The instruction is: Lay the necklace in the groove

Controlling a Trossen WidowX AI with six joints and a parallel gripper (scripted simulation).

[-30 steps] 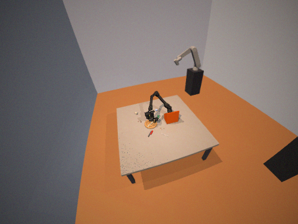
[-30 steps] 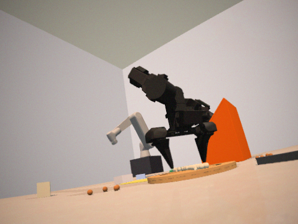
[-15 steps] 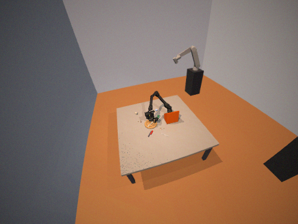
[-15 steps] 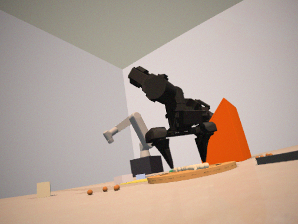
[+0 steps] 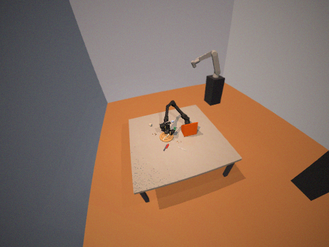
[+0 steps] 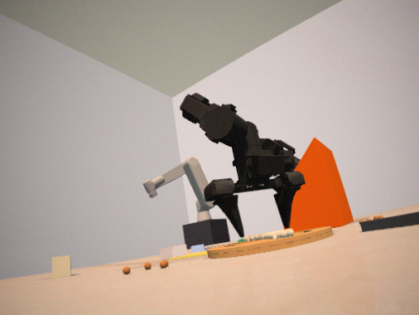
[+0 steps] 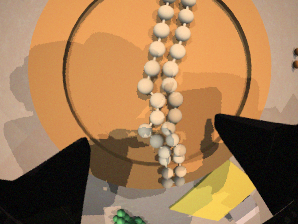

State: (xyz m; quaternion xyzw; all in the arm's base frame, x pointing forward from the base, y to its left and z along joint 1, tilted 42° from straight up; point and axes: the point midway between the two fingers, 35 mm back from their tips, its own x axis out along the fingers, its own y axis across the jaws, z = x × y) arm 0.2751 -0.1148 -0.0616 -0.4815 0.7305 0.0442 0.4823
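Note:
The pearl bead necklace (image 6: 271,235) (image 7: 157,48) lies on the round bead board (image 6: 232,251) (image 7: 258,55) as two close strands running lengthwise across its middle. In the wrist view its lower beads bunch and cross the ring groove (image 7: 64,70) near the board's lower edge; its upper end runs out of view. Most of the groove in view has no beads along it. My gripper (image 6: 264,232) (image 7: 154,132) is open and empty, its fingertips low over the board, one on each side of the bunched strands.
An orange wedge-shaped block (image 5: 189,129) (image 6: 319,186) stands beside the board. A yellow piece (image 7: 220,192) and green beads (image 7: 127,218) lie just past the board. Loose orange beads (image 6: 147,265), a cream block (image 6: 61,265) and a red-and-dark tool (image 5: 166,147) lie around.

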